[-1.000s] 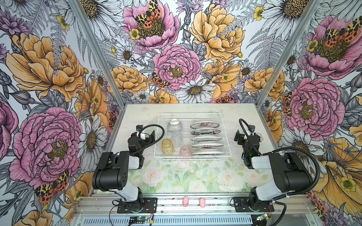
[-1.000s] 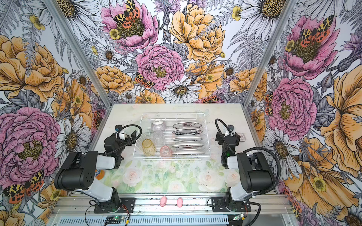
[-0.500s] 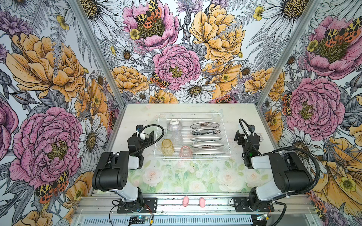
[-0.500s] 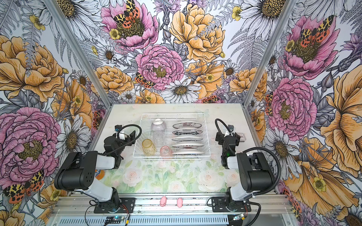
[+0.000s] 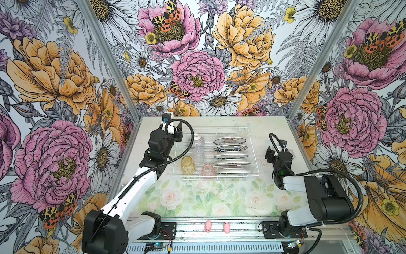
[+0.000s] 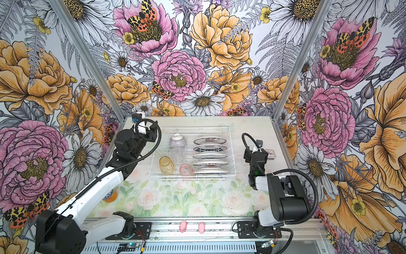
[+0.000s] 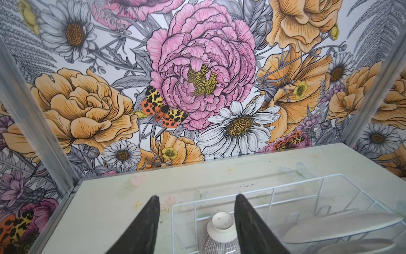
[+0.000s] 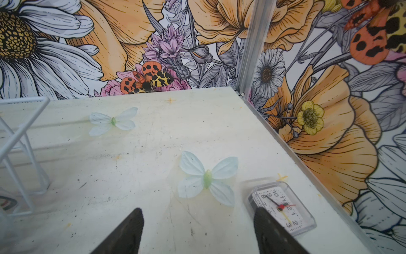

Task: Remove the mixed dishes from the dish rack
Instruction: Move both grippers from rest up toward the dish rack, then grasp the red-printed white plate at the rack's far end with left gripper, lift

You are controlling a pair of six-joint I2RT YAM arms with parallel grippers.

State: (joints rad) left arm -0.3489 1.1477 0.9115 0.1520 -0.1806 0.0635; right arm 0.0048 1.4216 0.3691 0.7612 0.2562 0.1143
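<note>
Hovering just outside the far-left corner of the white wire rack [image 5: 254,154], the left tool [image 7: 197,198] stands partly spread and grips nothing. The ribbed grey bowl [image 7: 220,226] sits foot-up inside that corner, seen between the tool's dark ridged fingers. Five thin-edged plates [image 5: 230,156] stand on edge along the rack's right half. An amber tumbler [image 5: 188,165] and a pink tumbler [image 5: 207,169] stand at its near-left. The right tool [image 8: 198,211] is wide apart and empty over scuffed bench [image 5: 219,198], well clear of the rack's right wall. A clear-cased clock [image 8: 283,209] lies just beside it.
</note>
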